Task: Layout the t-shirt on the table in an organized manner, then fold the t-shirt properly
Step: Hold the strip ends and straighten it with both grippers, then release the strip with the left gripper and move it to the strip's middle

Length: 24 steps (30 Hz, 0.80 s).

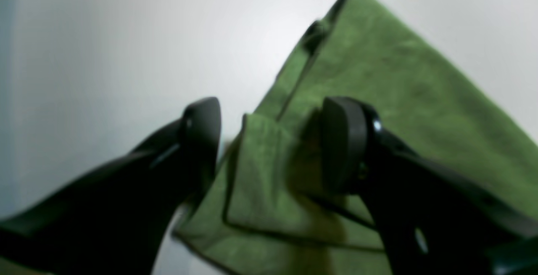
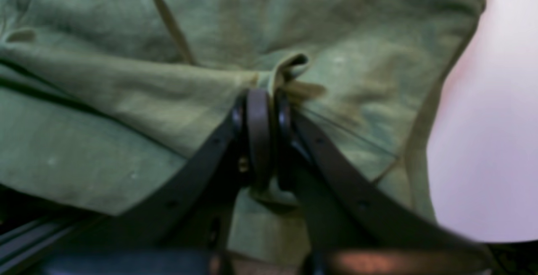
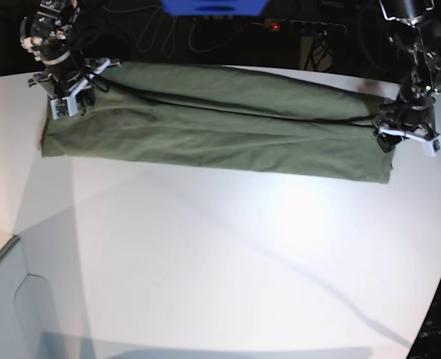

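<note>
Tabletop first: the table (image 3: 205, 262) is a broad, smooth, matte white sheet with a curved near edge, and it fills most of my base view. Across its far side lies the t-shirt (image 3: 213, 127), olive green and plain, folded lengthwise into a long, narrow band that runs almost from one arm to the other. Soft creases run along its length, and a doubled layer sits on top along the far half.

My left gripper (image 1: 273, 144) is at the band's end on the right of the base view. Its two dark, rounded pads stand apart, with a hemmed flap of cloth between them; one pad looks close to the fabric, but I cannot tell whether it touches.

My right gripper (image 2: 265, 111) is at the other end, on the left of the base view. Its pads are pressed together on a small bunched pinch of the green cloth, which puckers out just above the tips.

Both wrist views are soft and blurred, so I cannot make out the weave or stitching. From the base view I cannot find the collar or sleeves; the fold hides them. The backdrop behind the table is dark, with cables I can barely read.
</note>
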### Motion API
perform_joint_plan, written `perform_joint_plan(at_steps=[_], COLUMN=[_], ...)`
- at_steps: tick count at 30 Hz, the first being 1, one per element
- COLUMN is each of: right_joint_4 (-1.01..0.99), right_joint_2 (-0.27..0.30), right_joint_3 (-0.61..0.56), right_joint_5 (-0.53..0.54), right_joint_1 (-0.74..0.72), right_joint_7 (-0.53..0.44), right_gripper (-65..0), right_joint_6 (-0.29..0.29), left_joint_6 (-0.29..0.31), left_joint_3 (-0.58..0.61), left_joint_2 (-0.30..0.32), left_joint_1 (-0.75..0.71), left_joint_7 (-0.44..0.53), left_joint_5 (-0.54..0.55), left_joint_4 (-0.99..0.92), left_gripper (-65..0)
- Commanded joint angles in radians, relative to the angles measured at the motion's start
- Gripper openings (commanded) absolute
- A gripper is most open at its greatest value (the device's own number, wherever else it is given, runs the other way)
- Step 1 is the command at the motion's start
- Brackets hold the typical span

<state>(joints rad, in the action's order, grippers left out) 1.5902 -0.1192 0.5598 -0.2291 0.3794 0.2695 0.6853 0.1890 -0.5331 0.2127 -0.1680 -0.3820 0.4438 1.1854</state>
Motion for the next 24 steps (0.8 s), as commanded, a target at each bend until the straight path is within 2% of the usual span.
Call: perform_joint_plan(at_steps=[1,9,14,19,24], right_joint_4=[0.016,0.016,0.016,-0.018,-0.106], right_joint_2=[0.002,0.002,0.003,0.006,0.013], right_joint_3=[0.001,0.001,0.001,-0.001,-0.001], right_joint_5=[0.01,0.01,0.01,0.009,-0.065], right_joint_1=[0.0,-0.013,-0.027,-0.05,-0.096], right_joint_7=[-0.02,-0.014,-0.014,-0.014,-0.02], right_gripper=[-65.0,-65.0,-65.0,-65.0,-65.0], right_joint_6=[0.013,0.013,0.013,0.013,0.013], left_joint_6=[0.002,0.002,0.002,0.002,0.002], left_joint_3=[-0.003,0.067,0.066,0.064,0.058], left_joint_2=[0.014,0.014,0.014,0.012,0.008], left_joint_1=[0.008,0.02,0.025,0.023,0.015], left_joint_7=[0.005,0.008,0.007,0.005,0.007], left_joint_5=[0.005,0.005,0.005,0.01,0.013], left_joint_4=[0.001,-0.049,-0.051,-0.04,0.011], left_gripper=[-28.3,-29.8,-45.0,-65.0,-65.0])
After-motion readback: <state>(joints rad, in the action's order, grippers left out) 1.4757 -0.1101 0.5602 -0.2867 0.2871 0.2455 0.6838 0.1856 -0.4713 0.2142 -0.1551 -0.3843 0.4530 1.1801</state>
